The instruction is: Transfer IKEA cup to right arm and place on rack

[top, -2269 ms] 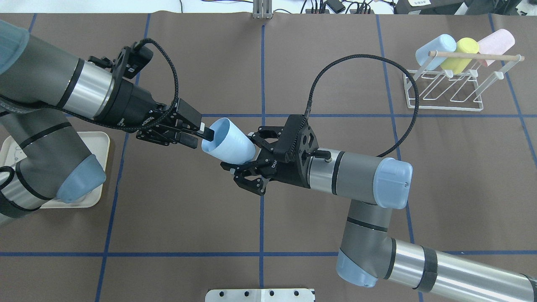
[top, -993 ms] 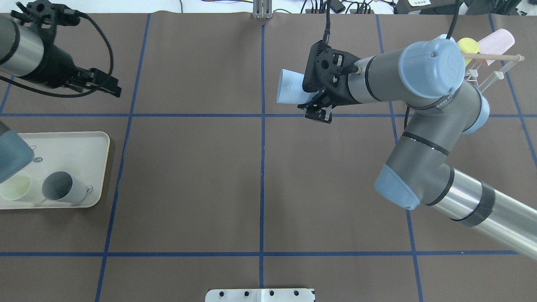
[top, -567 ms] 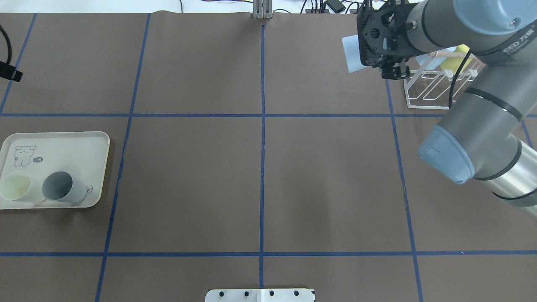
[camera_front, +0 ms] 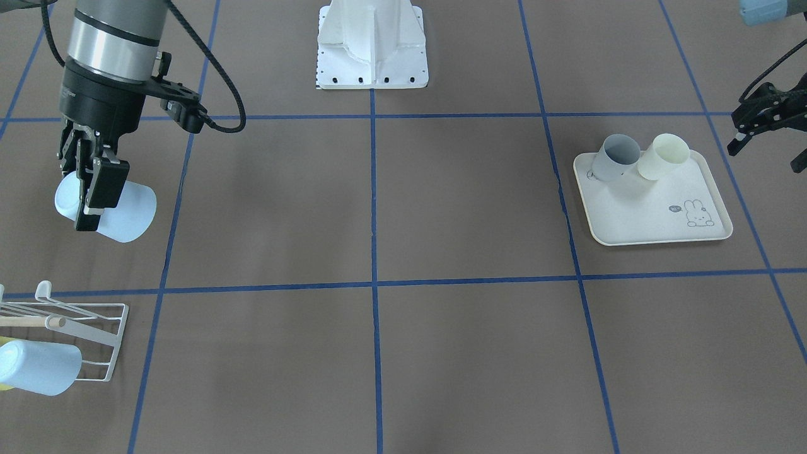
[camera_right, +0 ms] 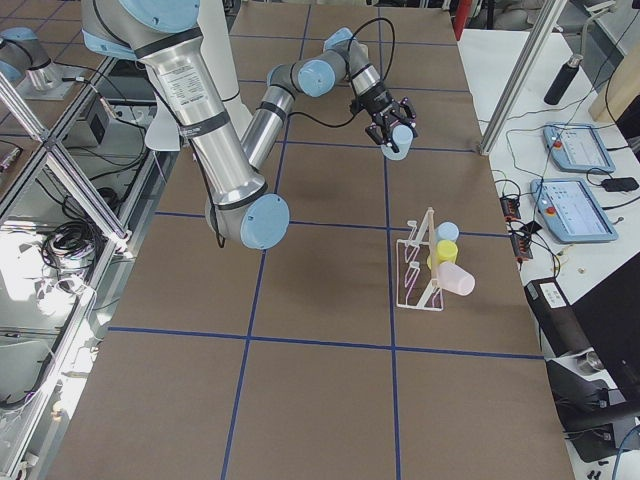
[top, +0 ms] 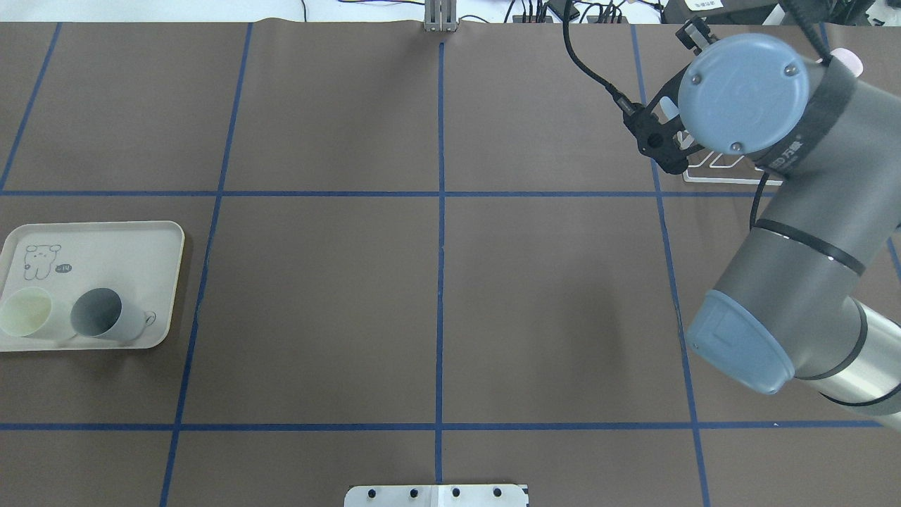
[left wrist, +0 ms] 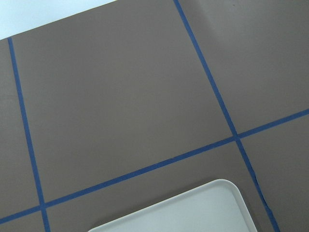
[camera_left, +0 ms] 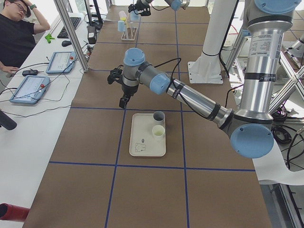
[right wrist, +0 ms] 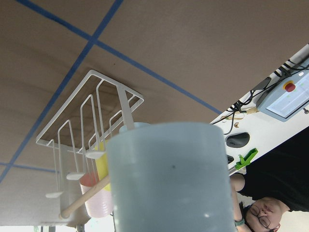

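**A:** Cup position?

**B:** IKEA cup, pale blue, is on its side in the air. The right gripper has its jaws pressed onto the wall at the narrow end. The mouth points to the right in the front-facing view. It is off the mat.

**A:** Rack?

**B:** The rack stands on the mat near the operators' edge and is cut by the left border of the front-facing view. It is apart from the cup, with brown mat and one blue tape line between them. A blue cup, a yellow cup and a pink cup sit on it, under the wooden rod. Three rounded prong tips stand bare on the robot side.

**A:** Anything blocking?

**B:** In the overhead view the right arm's wrist cap covers most of the rack and all of the cup. From the right wrist, the rack shows just beyond the cup.

**A:** The other arm?

**B:** The left gripper is at the right edge of the front-facing view, jaws spread and holding nothing. It is raised beside the cream tray. A grey cup and a cream cup touch at the tray's robot-side end.

**A:** Room to move?

**B:** There is broad mat between tray and rack. The white pedestal is at the robot's edge. Beyond the rack's edge is a bench with tablets.
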Robot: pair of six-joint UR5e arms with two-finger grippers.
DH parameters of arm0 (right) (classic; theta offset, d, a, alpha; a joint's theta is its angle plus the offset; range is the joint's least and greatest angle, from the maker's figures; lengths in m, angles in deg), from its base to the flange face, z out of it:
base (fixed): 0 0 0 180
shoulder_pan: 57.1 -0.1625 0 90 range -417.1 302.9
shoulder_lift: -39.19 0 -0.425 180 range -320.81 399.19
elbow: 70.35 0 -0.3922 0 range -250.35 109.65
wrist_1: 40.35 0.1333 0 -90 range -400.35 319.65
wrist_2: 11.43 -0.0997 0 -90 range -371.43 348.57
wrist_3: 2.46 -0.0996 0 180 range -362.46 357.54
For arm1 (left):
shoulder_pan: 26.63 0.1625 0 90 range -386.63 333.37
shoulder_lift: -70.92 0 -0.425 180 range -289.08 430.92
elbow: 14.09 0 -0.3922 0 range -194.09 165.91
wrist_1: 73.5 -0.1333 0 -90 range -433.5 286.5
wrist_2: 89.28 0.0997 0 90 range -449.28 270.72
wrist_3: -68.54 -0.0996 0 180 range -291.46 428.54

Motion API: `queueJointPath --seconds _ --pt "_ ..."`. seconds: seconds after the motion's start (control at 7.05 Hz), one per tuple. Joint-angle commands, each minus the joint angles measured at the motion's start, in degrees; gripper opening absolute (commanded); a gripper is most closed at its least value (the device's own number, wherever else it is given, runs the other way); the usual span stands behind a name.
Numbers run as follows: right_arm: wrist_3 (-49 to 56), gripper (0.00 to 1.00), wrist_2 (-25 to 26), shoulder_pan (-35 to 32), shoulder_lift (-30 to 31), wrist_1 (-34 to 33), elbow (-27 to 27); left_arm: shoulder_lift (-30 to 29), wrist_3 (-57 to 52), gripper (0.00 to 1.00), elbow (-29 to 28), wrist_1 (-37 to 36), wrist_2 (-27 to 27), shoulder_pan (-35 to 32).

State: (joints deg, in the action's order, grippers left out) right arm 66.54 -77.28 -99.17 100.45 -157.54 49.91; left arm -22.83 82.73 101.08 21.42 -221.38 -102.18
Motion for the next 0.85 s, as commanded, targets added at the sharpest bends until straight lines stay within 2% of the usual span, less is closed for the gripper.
queueJointPath --seconds 0.0,0.14,0.43,0.71 --pt "0.44 0.40 7.87 1.20 4.18 -3.57 0.41 0.06 0.32 1.00 0.05 0.00 -0.35 -0.03" --pt "0.27 0.42 10.62 1.20 5.26 -3.31 0.24 0.06 0.58 1.00 0.05 0.00 -0.35 0.05" --pt "-0.61 0.40 12.13 1.12 5.96 -1.83 -0.03 -0.03 0.84 1.00 -0.12 0.00 -1.05 0.14" --pt "-0.35 0.41 12.14 1.12 13.40 10.77 -1.86 -0.03 1.64 1.00 -0.21 0.35 -1.05 0.14"
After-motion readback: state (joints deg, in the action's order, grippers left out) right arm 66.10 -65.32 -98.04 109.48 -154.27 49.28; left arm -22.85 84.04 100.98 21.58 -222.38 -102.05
